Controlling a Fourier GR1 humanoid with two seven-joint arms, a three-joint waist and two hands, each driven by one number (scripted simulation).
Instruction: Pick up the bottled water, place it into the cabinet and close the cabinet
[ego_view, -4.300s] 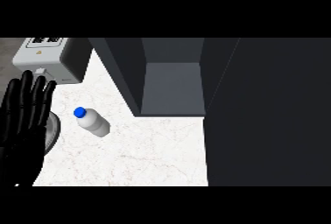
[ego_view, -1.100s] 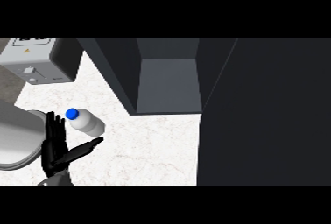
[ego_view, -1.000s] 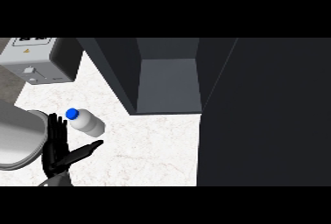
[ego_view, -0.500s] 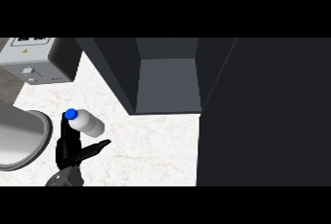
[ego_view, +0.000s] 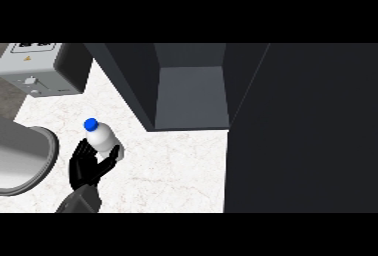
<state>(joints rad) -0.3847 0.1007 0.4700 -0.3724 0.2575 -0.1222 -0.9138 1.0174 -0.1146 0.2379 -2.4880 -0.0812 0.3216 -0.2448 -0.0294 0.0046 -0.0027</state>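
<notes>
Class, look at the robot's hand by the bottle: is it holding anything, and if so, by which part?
The left hand is closing on the bottled water at its lower body, well below the blue cap; a completed hold cannot be told.

White marbled counter top (ego_view: 170, 170), faint grey veining. Far left: grey boxy appliance (ego_view: 37, 67), a label strip on its top, a small knob on its near face, standing on the counter's far edge. Left edge: a grey cylindrical object with a round base, standing on the counter, partly cut off.
</notes>
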